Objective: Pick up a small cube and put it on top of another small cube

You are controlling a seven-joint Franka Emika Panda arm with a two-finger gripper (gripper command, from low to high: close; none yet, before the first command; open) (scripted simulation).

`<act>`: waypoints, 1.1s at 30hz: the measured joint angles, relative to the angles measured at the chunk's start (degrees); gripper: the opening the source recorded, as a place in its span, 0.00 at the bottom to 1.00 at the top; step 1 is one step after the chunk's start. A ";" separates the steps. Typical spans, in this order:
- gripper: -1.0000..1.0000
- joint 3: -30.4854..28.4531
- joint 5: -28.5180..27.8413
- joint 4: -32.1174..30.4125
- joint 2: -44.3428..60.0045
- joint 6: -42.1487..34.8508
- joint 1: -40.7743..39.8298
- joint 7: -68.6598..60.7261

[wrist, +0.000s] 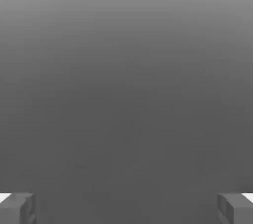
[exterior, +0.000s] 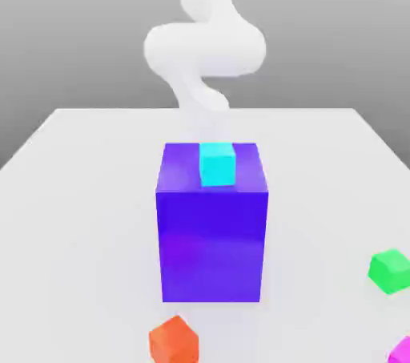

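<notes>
A small cyan cube (exterior: 217, 164) sits on top of a tall blue-purple block (exterior: 212, 225) in the middle of the white table (exterior: 80, 193). A small orange cube (exterior: 173, 340) lies on the table in front of the block. A small green cube (exterior: 390, 270) rests toward the exterior view's right, and a magenta cube (exterior: 402, 351) is cut off at the lower right corner. My white arm (exterior: 204, 49) rises behind the block. In the hand view my gripper (wrist: 126, 210) is open, its two grey fingertips (wrist: 17, 208) far apart with nothing between them, facing a plain grey background.
The tall blue-purple block stands between the arm and the cubes at the front. The table's far edge (exterior: 208, 110) runs behind the arm.
</notes>
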 joint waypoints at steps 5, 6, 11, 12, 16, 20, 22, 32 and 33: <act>0.50 0.86 1.42 1.88 10.73 2.13 3.11 -2.70; 0.50 1.12 1.66 2.24 12.82 2.54 3.65 -3.19; 0.50 2.73 2.38 4.05 23.19 4.63 6.14 -5.32; 0.50 3.11 2.38 4.41 25.27 5.06 6.61 -5.62; 0.50 4.87 2.04 5.86 33.57 6.73 8.30 -6.68; 0.50 6.27 0.74 7.30 41.91 8.43 11.13 -7.11; 0.50 6.62 -0.21 8.01 46.09 9.29 12.20 -7.09; 0.50 7.63 -6.87 11.70 67.04 13.50 18.45 -5.79; 0.50 7.38 -7.40 12.15 69.12 14.56 18.97 -5.57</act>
